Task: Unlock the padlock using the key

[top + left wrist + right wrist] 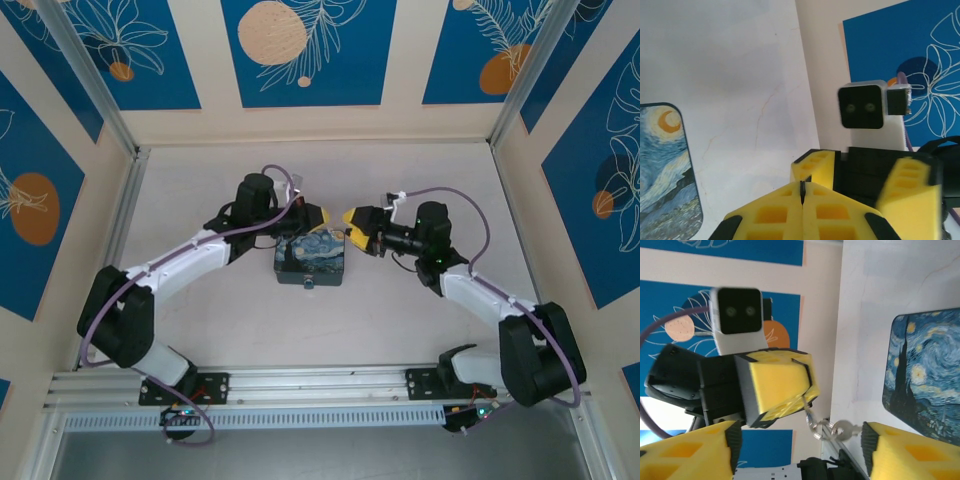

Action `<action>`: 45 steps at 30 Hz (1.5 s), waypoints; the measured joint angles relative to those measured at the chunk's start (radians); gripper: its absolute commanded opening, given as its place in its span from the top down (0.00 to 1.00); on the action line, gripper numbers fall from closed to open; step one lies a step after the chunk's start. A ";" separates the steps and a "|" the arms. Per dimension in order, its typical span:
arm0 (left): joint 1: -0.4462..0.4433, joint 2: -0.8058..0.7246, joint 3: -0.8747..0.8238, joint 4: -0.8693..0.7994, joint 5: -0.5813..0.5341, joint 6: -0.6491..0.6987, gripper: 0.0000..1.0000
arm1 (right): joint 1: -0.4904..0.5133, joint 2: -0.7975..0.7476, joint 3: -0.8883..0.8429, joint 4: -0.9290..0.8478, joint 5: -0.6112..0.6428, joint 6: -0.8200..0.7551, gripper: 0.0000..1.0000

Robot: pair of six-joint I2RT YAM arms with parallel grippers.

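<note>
Left gripper (802, 190) clenched on ring (814, 423). Key (844, 429) dangles just below its pads, between right gripper's (800, 436) spread fingers, likely for regrasp. Padlock (308, 285) seemingly at tin's (310, 258) near edge.

I see the tin (310, 262) mid-table (420, 330), the left gripper (324, 217) just behind it, the right gripper (352, 228) rightward, the key (842, 430) between them.

the top camera looks down from above and behind the arm bases, far enough to take in the whole table (200, 330). each wrist camera sits close behind its own fingers, the two facing each other: the one on the left gripper (318, 215) sees what seems, blurred, the right gripper (352, 220), and the reverse. all three share the painted tin (310, 258)
</note>
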 measured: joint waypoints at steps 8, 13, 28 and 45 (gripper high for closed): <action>0.000 -0.090 -0.065 0.037 -0.117 -0.047 1.00 | -0.031 -0.137 0.055 -0.333 0.162 -0.111 0.03; 0.000 -0.136 -0.119 0.101 -0.200 -0.118 1.00 | -0.035 -0.118 0.060 -0.303 0.166 -0.124 0.17; -0.018 -0.187 -0.186 0.196 -0.369 -0.270 1.00 | 0.084 0.150 0.149 0.082 0.113 -0.014 0.58; -0.022 -0.187 -0.211 0.217 -0.410 -0.316 1.00 | 0.185 0.330 0.176 0.322 0.121 0.081 0.67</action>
